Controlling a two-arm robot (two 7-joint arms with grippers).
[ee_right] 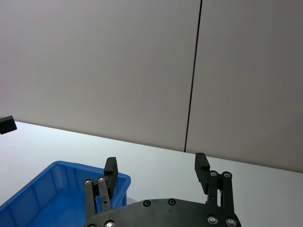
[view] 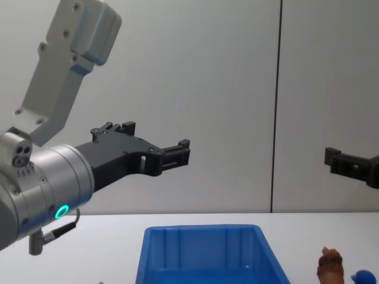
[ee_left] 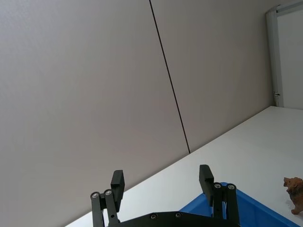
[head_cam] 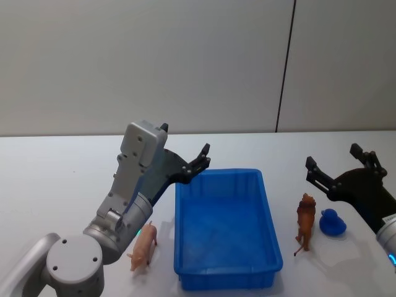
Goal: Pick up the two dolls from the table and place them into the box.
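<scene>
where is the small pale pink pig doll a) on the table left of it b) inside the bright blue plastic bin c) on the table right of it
a: the pink pig doll is on the white table, outside the left wall of the blue bin.

Plain white desk [head_cam: 55,185]. Blue box [head_cam: 226,278] in the middle, pink pig doll [head_cam: 143,246] just left of it. Brown lion doll [head_cam: 304,224] and blue duck [head_cam: 332,223] on the right.

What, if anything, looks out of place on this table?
A small blue duck sits just right of the reddish-brown doll, a third toy besides the two the task names. Nothing looks spilled or damaged.
</scene>
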